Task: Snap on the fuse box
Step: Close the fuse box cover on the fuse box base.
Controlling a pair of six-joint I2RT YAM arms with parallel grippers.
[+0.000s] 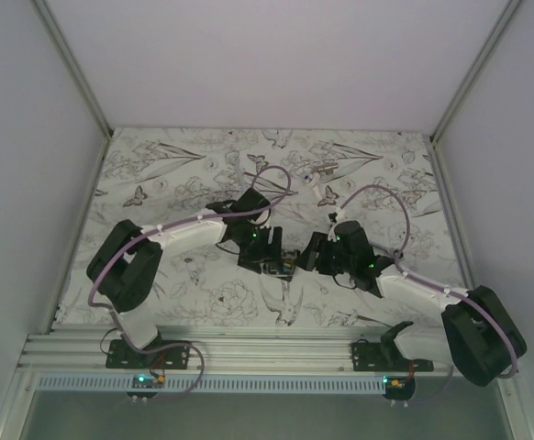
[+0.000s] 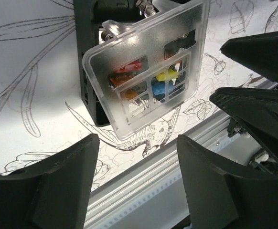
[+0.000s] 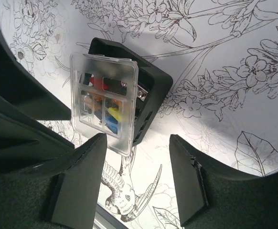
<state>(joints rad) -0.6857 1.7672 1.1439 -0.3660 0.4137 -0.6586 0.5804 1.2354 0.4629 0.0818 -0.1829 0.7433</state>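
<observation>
Nearest the lens in the left wrist view, the left gripper (image 2: 138, 140) shows both fingers (image 2: 58, 186) cut off by the lower frame edge. Its jaws stand apart with nothing clamped between them. The right gripper (image 3: 138, 137) is likewise spread and holds nothing. Its fingertips sit just short of the box, and contact with the cover's lower corner cannot be determined.

Just beyond both sets of fingertips, the fuse box (image 3: 153, 83) lies on the table (image 2: 29, 57), between the two grippers and near the front edge. A clear cover (image 2: 151, 71) rests over its face, offset from the black body and overhanging one side. Whether it is latched cannot be determined. Red, orange, yellow and blue fuses (image 2: 166, 75) show through the frosted plastic; their markings are too blurred to read.

A metal rail (image 2: 177, 162) runs along the near table edge. In the overhead view, most of the box shows between the grippers. Purple cables (image 1: 276, 174) arch over each arm, and the floral print extends to the far wall.
</observation>
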